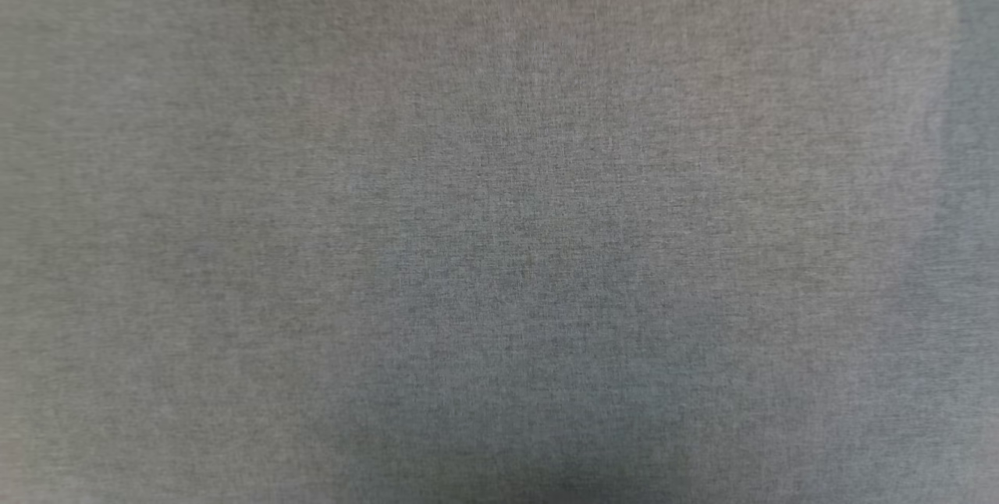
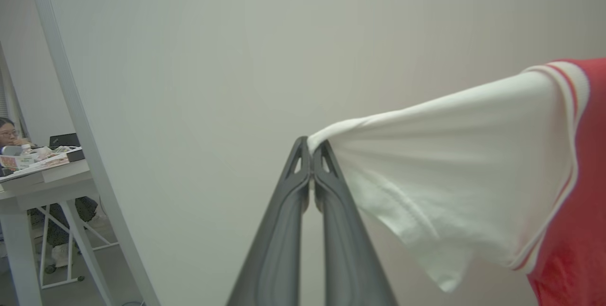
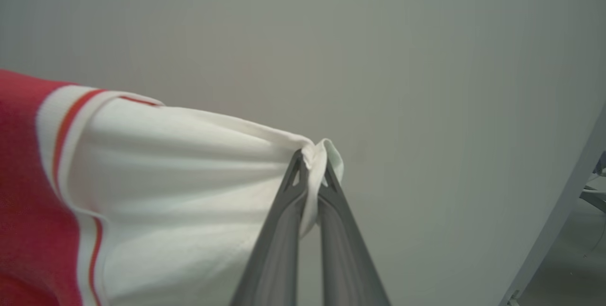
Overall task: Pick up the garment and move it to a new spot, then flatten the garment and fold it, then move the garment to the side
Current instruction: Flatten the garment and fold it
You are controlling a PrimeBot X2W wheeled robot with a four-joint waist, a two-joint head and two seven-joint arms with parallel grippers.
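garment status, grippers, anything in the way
Left gripper shut on one white sleeve. Right gripper shut on other sleeve. Both hold garment aloft, stretched. Nothing blocking seen.

Both wrist views' edges cut off the garment (image 2: pixel 473 178); the grey surface (image 1: pixel 499 223) is blurred.

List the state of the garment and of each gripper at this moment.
red jersey T-shirt with white striped-trim sleeves, held in the air, pulled taut by its sleeves.
left gripper, long dark fingers shut on the edge of one sleeve.
right gripper, long dark fingers shut on the edge of the other sleeve, cloth bunched between the tips.
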